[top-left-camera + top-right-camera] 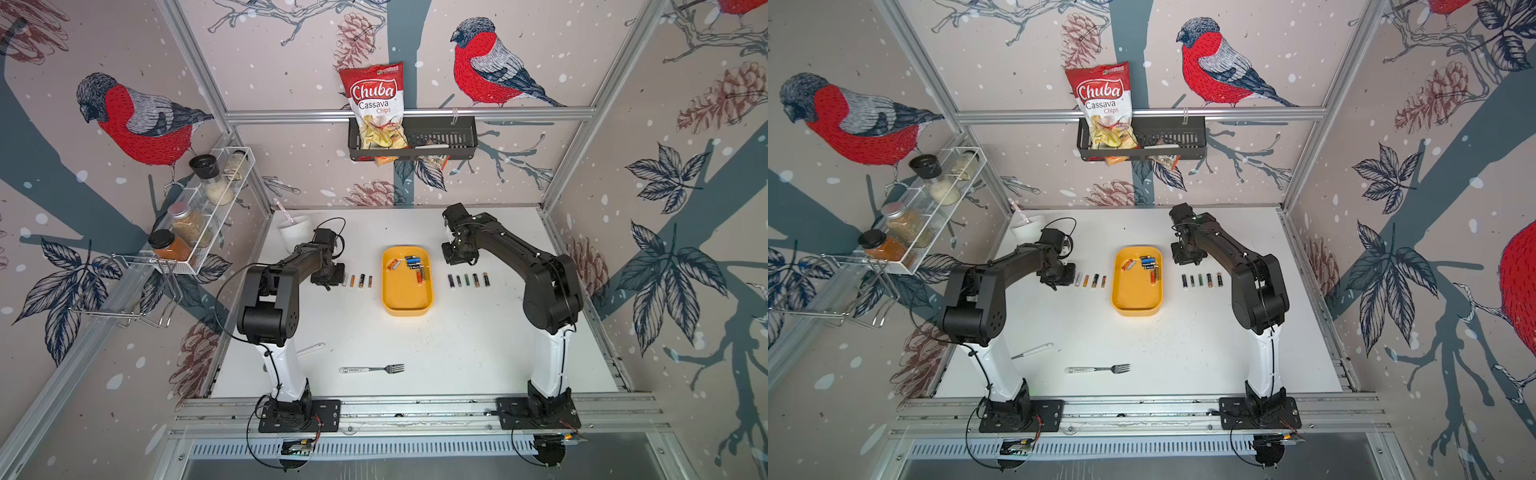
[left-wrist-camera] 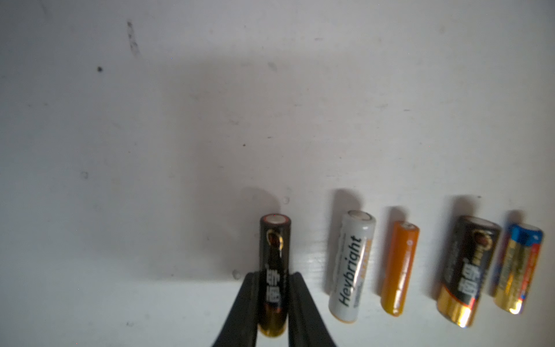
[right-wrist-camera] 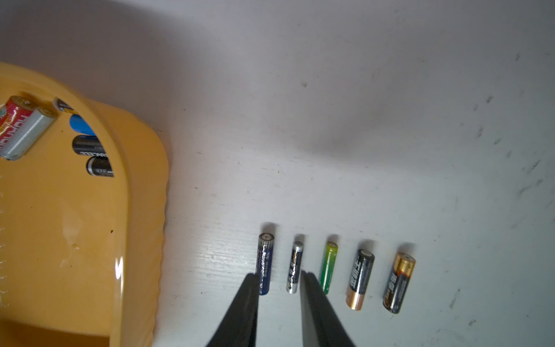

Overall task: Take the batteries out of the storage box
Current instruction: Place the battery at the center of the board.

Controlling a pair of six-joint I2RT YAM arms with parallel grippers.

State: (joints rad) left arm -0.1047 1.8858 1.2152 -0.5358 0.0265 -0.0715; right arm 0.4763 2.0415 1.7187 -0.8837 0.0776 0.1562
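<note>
The left claw (image 2: 272, 274) was clamped on a black-and-gold battery (image 2: 274, 240), with both fingers (image 2: 240, 312) squeezed against its sides and its flat end poking out past the tips. It sat low over the white worktop (image 2: 120, 150), though I couldn't tell whether the battery touched the surface.

Just beside that claw, on its box side, four more lay flat in a tidy row, parallel and apart. Nearest was a white Heybright battery (image 2: 351, 267), then an orange battery (image 2: 399, 267), then a fatter black-gold battery (image 2: 467, 270), and a blue-and-gold battery (image 2: 518, 267) lay farthest out.

The yellow storage box (image 1: 405, 297) stood between the two claws in both top views. It still had stock in it — a loose cluster of batteries (image 1: 409, 266) lay in the end level with the right claw (image 1: 456, 254).

That right claw gripped nothing. Its jaws were parted a little, with bare worktop showing in the gap, and it hung near the box's wall.

Past its tips a row of five lay flat on the worktop. The navy battery (image 3: 265, 261) was closest to the box, followed by a silver-and-blue battery (image 3: 295, 267), a green battery (image 3: 329, 267), a black battery with a copper end (image 3: 360, 278) and a gold-and-black battery (image 3: 399, 282) — none of them touching.
</note>
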